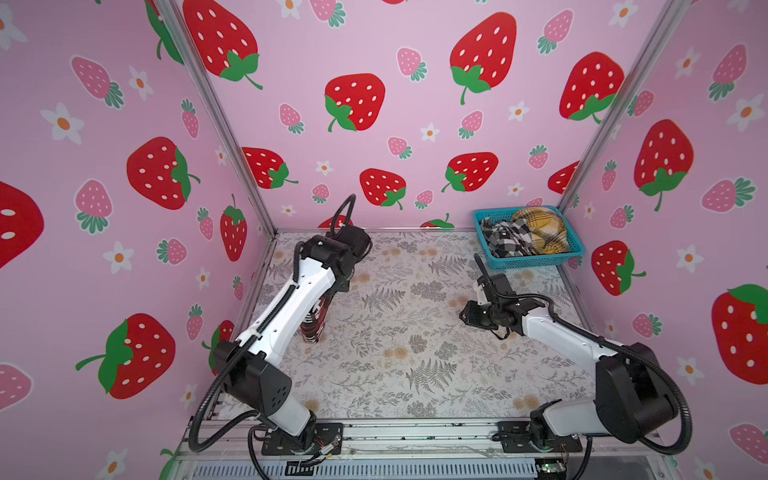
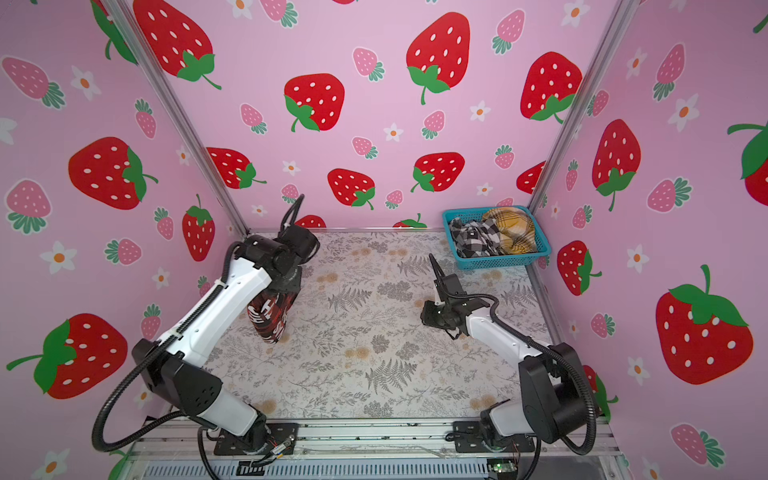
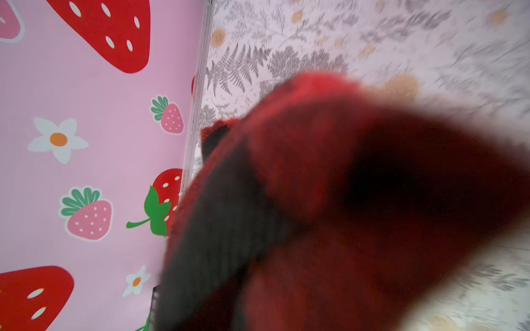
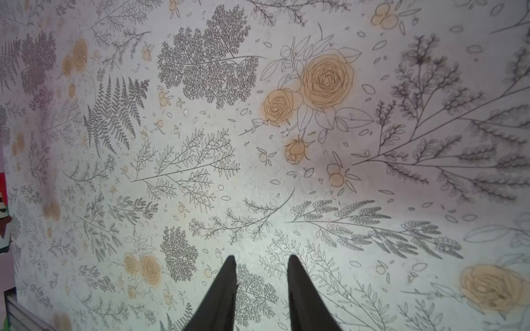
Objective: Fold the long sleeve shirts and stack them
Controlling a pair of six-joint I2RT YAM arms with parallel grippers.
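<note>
- Left claw (image 2: 289,291): at the left side of the tabletop (image 1: 415,332), mostly hidden under its own arm in both top views. It is pressed together on the upper end of the red-and-black shirt (image 2: 272,318).
- Red-and-black shirt: hangs from the left claw as a narrow bunched column, with white block letters on black showing in a top view. Its lower end comes down close to the tabletop, but whether it touches cannot be told. In the left wrist view it fills most of the picture as blurred red and dark cloth (image 3: 315,200).
- Right claw (image 4: 261,258): over the right half of the tabletop, well apart from the red-and-black shirt. The right wrist view shows two dark fingers (image 4: 226,286) spread apart, with only the printed surface visible between them.
- Black-and-white shirt (image 1: 505,239): crumpled in the left part of the basket (image 1: 536,262).
- Mustard-yellow shirt (image 1: 540,232): crumpled in the right part of the basket, touching the black-and-white shirt and rising above the rim.
- Basket: turquoise perforated plastic, in the far right corner of the tabletop, against the walls (image 1: 374,104).
- Tabletop: pale cover printed with grey ferns and tan roses.
- Walls: pink, printed with strawberries and white flowers, on three sides.
</note>
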